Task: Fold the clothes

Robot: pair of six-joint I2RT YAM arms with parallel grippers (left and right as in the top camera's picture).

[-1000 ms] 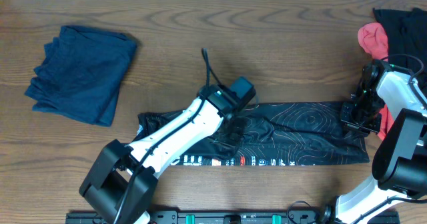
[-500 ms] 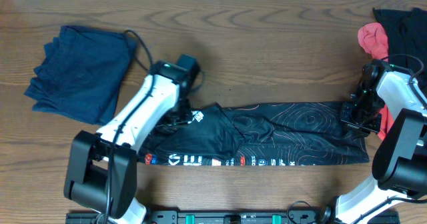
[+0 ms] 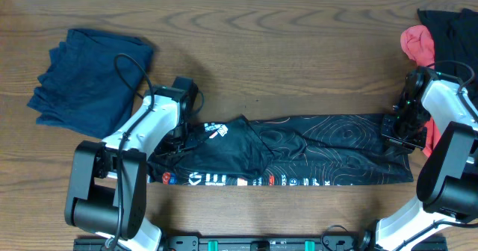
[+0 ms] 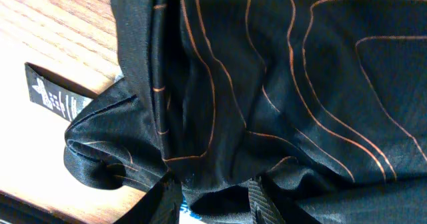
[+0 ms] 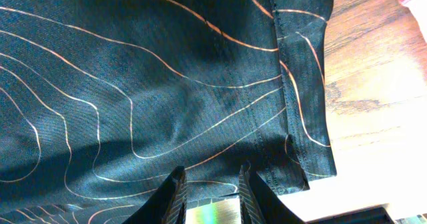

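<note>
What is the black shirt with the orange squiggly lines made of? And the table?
The black jersey looks like thin sports fabric, probably synthetic. Close up it shows a fine weave, a slight sheen and soft folds. The table looks like wood, or maybe a wood-look top: it is brown with grain lines.

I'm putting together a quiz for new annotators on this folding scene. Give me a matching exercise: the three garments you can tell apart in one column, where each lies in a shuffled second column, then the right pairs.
Things
1. black jersey
2. navy garment
3. coral-red piece

Places
A. bunched on the left side of the table, towards the far edge
B. near the far right corner
C. spread in a long band across the middle, near the front edge

Pairs: 1-C, 2-A, 3-B
</note>
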